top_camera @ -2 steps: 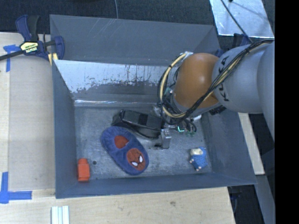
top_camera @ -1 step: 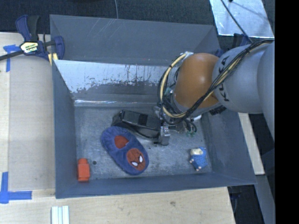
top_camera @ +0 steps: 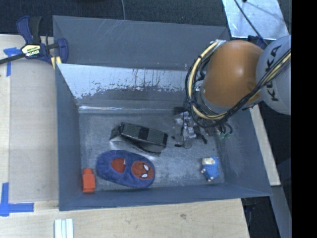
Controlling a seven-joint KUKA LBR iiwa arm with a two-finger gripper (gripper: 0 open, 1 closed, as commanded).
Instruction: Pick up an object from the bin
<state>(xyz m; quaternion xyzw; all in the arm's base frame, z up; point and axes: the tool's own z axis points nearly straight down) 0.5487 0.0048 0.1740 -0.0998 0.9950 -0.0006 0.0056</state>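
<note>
Grey metal bin (top_camera: 67, 133) seen from above. On its floor, lying apart so each could be taken singly: an orange block (top_camera: 88, 180), a blue slipper (top_camera: 125, 169), a black case (top_camera: 141, 136). The gripper (top_camera: 185, 132) hangs low just right of the case (open or closed, I cannot tell), probably aiming for it. Farther right lies a small blue toy (top_camera: 210, 167). The floor is scuffed, the walls sloped.
</note>
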